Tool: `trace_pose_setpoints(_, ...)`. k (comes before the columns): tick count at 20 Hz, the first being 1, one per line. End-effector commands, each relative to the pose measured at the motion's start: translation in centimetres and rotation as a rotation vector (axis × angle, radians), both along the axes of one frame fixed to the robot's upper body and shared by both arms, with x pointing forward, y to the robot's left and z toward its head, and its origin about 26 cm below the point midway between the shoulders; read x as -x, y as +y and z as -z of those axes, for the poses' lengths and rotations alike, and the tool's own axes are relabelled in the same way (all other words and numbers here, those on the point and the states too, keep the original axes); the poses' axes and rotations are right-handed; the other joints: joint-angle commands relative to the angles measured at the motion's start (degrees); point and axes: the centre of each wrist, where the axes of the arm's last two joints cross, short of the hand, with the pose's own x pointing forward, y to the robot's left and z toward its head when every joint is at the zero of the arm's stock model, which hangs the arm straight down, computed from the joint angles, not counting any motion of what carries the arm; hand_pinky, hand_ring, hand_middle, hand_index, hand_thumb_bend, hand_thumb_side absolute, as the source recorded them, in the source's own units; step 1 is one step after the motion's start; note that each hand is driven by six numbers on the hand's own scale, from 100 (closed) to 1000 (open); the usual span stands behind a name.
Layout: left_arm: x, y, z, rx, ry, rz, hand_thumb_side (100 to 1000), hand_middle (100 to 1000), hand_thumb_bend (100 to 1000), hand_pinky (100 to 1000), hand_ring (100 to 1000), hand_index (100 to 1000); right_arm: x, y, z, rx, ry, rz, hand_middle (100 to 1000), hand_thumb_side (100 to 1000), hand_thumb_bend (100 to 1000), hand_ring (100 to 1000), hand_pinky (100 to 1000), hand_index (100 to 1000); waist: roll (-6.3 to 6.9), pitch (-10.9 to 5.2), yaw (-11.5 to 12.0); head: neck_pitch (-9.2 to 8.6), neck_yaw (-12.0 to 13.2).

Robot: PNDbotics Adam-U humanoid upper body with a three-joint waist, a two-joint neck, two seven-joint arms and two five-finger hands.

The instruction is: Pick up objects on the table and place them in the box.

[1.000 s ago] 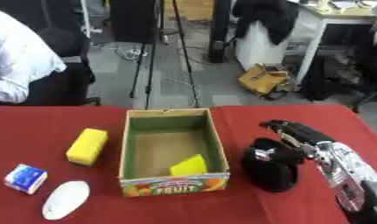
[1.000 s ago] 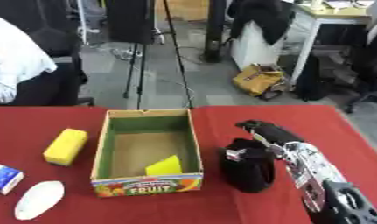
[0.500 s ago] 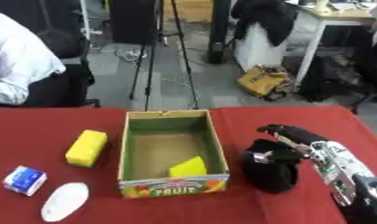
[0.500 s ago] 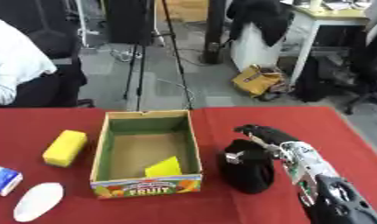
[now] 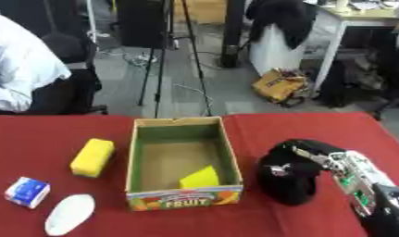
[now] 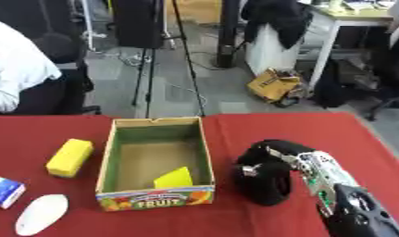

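A cardboard fruit box (image 5: 139, 152) stands open in the middle of the red table, with a yellow wedge (image 5: 201, 177) in its near right corner. Just right of the box stands a black bulky object (image 5: 288, 183). My right hand (image 5: 309, 151) comes in from the lower right, and its fingers curl over the top of that object. Left of the box lie a yellow sponge (image 5: 93, 157), a blue and white carton (image 5: 27, 192) and a white oval thing (image 5: 70, 214). My left hand shows in neither view.
The red table (image 5: 259, 127) ends at its far edge just behind the box. Beyond it a person in a white shirt (image 5: 24, 74) sits at the left. Tripod legs (image 5: 164, 60) and desks stand on the floor further back.
My right hand has come down and a little left onto the black object, and its fingers have closed over its top. The other things lie as before.
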Motion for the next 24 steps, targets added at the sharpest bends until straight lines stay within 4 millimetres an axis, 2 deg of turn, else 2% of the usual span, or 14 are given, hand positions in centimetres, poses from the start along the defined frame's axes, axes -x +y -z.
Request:
trace_pose_setpoints(1,0.2,-0.2,-0.7,-0.01,-0.024,0.012,868,818,100,938,894,794,0.0,-1.5,-2.0,0.008,-0.032,0.025,953,1000,711,1000,1000,1000,0.13,-0.76,-0.1,-0.55,-0.2)
trace_pose_setpoints(12,0.2,-0.2,-0.9,-0.013,-0.026,0.015,867,818,100,939,893,794,0.0,-2.1,-1.9,-0.016,-0.003,0.045,945,1000,708,1000,1000,1000,0.5,-0.71,-0.1,-0.81,-0.5)
trace_pose_setpoints(24,0.2,-0.2,-1.0,-0.012,-0.03,0.014,856,818,100,939,893,793,-0.1,-1.6,-0.1,0.003,0.096,0.014,936,1000,711,1000,1000,1000,0.62,-0.66,-0.1,-0.61,-0.5)
